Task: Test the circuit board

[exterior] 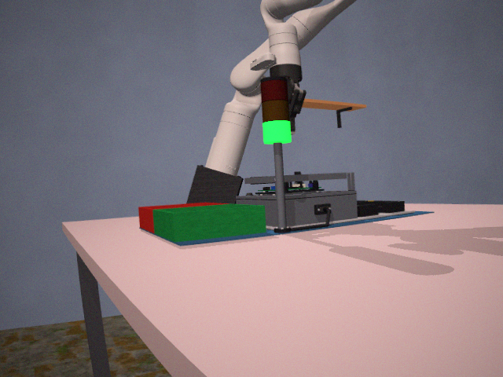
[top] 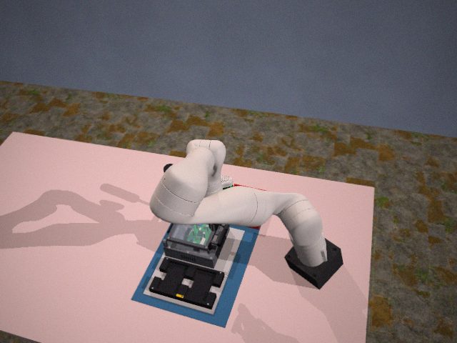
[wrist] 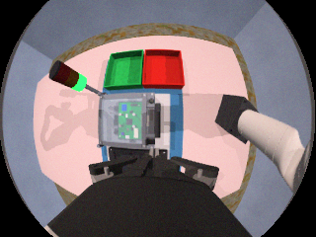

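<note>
The tester [top: 188, 257] [exterior: 302, 209] has its clear lid [wrist: 109, 118] [top: 197, 234] down over the green circuit board [wrist: 129, 119]. The board lies component side up, with its white connector [wrist: 135, 132] at the tray-side end. The pins and the hook's small tab cannot be made out. The signal light [exterior: 277, 131] [wrist: 79, 82] glows green. My gripper [exterior: 292, 131] [wrist: 154, 153] is shut and empty, pointing down high above the tester. The green bin [exterior: 211, 223] [wrist: 124, 71] and red bin [exterior: 146, 219] [wrist: 163, 70] look empty in the wrist view.
The black tray [top: 173, 279] [exterior: 390, 206] is empty, beside the tester on the blue mat [top: 235, 280]. The light's thin pole [exterior: 279, 182] [wrist: 94, 90] rises beside the tester near the green bin. An orange shelf [exterior: 337, 105] shows behind the arm. The robot's black base [top: 315, 266] stands at the right.
</note>
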Tool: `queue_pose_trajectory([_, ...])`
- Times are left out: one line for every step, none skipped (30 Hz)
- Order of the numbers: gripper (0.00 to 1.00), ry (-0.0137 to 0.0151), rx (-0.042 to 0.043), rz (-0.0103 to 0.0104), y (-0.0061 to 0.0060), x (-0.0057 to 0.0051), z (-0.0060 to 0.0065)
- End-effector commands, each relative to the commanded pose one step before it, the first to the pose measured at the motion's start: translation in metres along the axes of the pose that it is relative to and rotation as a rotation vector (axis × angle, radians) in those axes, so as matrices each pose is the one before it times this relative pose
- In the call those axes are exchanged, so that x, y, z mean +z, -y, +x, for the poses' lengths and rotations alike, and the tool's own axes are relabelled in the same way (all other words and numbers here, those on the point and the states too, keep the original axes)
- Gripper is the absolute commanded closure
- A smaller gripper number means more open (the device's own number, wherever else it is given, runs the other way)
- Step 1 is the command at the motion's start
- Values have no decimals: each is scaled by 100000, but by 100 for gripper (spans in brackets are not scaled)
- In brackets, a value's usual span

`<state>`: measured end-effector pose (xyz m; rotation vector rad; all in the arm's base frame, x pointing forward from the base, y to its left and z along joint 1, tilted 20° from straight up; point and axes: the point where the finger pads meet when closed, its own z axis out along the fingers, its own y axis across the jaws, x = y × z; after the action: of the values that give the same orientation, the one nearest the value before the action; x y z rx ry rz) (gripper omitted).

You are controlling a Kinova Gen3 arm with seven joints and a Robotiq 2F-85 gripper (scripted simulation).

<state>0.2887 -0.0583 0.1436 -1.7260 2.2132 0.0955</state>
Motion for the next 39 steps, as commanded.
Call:
queue_pose_trajectory([100, 145, -743, -630, -233, 61, -582])
queue_pose_trajectory([100, -59, 380, 121, 10, -34, 111])
queue_pose_trajectory([100, 1, 1, -1, -1, 2, 0])
queue_pose_trajectory([100, 0, 0, 0, 0, 0, 0])
queue_pose_trajectory([100, 0, 0, 0, 0, 0, 0])
queue_pose_trajectory([100, 6, 11, -10, -7, 12, -2])
queue_pose_trajectory([100, 14, 26, -23, -18, 32, -5])
queue_pose_trajectory([100, 22, 41, -36, -28, 57, -8])
queue_pose_trajectory([100, 13, 23, -21, -16, 80, -5])
queue_pose_trajectory([100, 1, 0, -1, 0, 105, -1])
queue_pose_trajectory([100, 1, 2, -3, -1, 137, -1])
queue_pose_trajectory([100, 1, 1, -3, -1, 169, -1])
queue_pose_trajectory([100, 2, -2, -2, 0, 200, -3])
queue_pose_trajectory([100, 54, 145, 189, 58, 232, -17])
queue_pose_trajectory([100, 218, 588, 818, 256, 258, -70])
queue_pose_trajectory([100, -10, 7, -6, -5, 286, 3])
queue_pose_trajectory([100, -9, 3, -4, -3, 307, 1])
queue_pose_trajectory([100, -10, 4, -5, -4, 326, 2])
queue_pose_trajectory([100, -12, 8, -8, -6, 341, 3])
queue_pose_trajectory([100, -10, -428, -5, -4, 350, 1])
queue_pose_trajectory([100, 0, 0, 0, 0, 0, 0])
queue_pose_trajectory([100, 0, 0, 0, 0, 0, 0])
queue_pose_trajectory([100, -10, 435, -6, -4, 357, 1])
queue_pose_trajectory([100, -11, 6, -7, -5, 359, 2])
queue_pose_trajectory([100, -11, -1529, -8, -5, 357, 2])
queue_pose_trajectory([100, -9, -63, -6, -3, 350, 1])
queue_pose_trajectory([100, -10, 5, -7, -4, 340, 2])
queue_pose_trajectory([100, -11, 7, -8, -5, 326, 3])
queue_pose_trajectory([100, -7, 20, -5, -2, 308, 0])
queue_pose_trajectory([100, -9, 102, -7, -4, 288, 2])
queue_pose_trajectory([100, -7, 126, -5, -3, 264, 1])
queue_pose_trajectory([100, -7, 149, -5, -3, 238, 1])
queue_pose_trajectory([100, -5, 191, -4, -2, 210, 0])
queue_pose_trajectory([100, -7, 223, -5, -3, 181, 2])
queue_pose_trajectory([100, -2, 244, -3, -1, 152, -1])
queue_pose_trajectory([100, -3, 241, -2, -1, 122, 0])
queue_pose_trajectory([100, -3, 228, -2, -1, 93, 1])
queue_pose_trajectory([100, 0, 0, 0, 0, 0, 0])
queue_pose_trajectory([100, 0, 0, 0, 0, 0, 0])
